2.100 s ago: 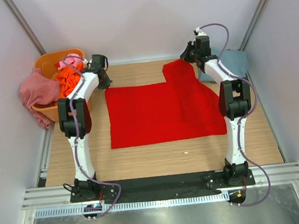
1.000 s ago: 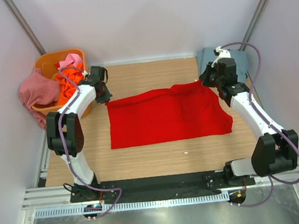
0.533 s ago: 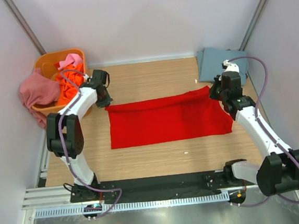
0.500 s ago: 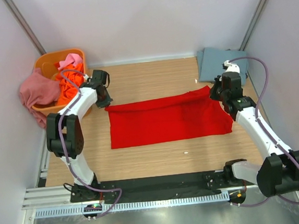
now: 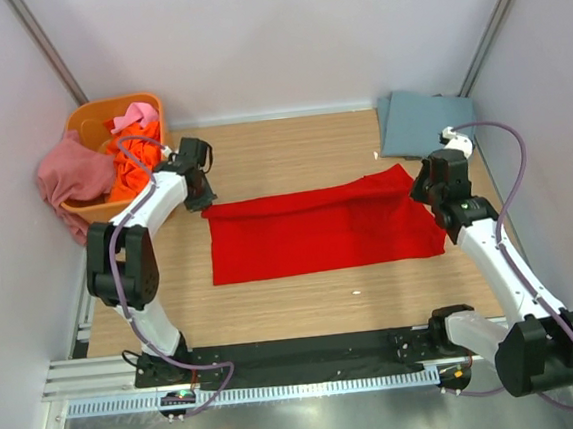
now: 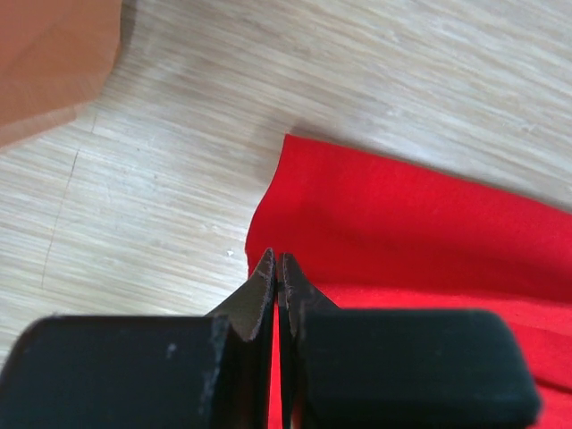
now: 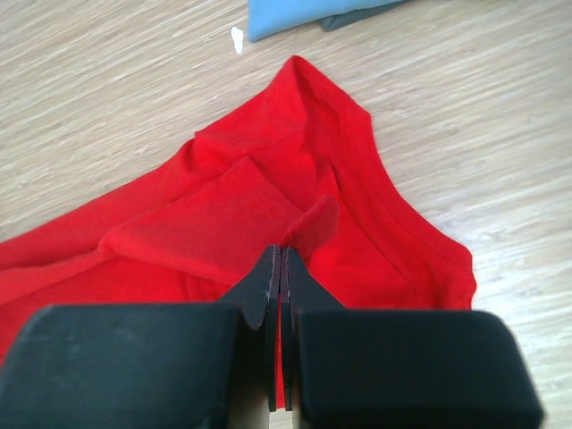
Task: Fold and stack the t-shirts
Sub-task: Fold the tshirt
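The bright red t-shirt lies on the table as a wide band, its far part folded toward me. My left gripper is shut on its far left corner; the left wrist view shows the closed jaws with red cloth between them. My right gripper is shut on the far right corner, where the cloth bunches at the jaws. A folded grey-blue t-shirt lies at the far right, and its edge shows in the right wrist view.
An orange plastic tub stands at the far left corner with an orange shirt and a pink one in it. A dusty rose shirt hangs over its left side. The tub's corner shows in the left wrist view.
Both grippers have drawn the red shirt's far edge toward me. The shirt has gone from a wide spread shape to a narrower folded band. The right arm has swung out to the right.
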You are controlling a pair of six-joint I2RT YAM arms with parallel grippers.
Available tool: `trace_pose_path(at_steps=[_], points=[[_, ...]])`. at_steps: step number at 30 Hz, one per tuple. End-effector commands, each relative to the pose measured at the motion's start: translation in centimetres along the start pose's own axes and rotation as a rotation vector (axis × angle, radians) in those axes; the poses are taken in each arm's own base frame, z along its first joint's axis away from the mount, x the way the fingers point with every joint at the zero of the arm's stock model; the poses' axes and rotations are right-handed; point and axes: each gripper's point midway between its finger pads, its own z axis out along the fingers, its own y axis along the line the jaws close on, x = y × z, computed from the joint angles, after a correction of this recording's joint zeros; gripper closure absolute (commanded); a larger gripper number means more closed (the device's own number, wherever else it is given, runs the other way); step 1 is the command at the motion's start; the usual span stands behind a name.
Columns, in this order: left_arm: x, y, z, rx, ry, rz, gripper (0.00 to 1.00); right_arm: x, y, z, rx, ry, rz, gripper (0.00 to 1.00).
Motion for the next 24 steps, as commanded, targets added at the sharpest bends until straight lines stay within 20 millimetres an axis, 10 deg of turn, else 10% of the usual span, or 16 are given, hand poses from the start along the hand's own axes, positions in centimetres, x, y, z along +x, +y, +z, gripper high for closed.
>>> trace_pose_path(at_steps=[1,7,11,14,24], points=[[0.3,0.7,-1.4,-0.016,-0.019,0.01,1.0,-0.7,-1.5,-0.9,0.072,-0.049,0.044,0.99],[2.6,2.1,-1.7,-0.06,0.028,0.021,0.93,1.4,-3.1,-1.3,0.136,-0.02,0.092,0.99],[2.5,4.1,-3.1,-0.15,0.02,0.023,0.43,4.1,-4.8,-1.2,0.22,0.052,0.14,0.24],[1.3,5.1,-4.9,-0.189,-0.026,0.023,0.27,4.7,-5.3,-1.0,0.25,0.061,0.155,0.1],[1.6,1.4,-5.4,-0.011,-0.056,-0.001,0.32,2.3,1.2,0.8,-0.047,0.073,0.144,0.17]])
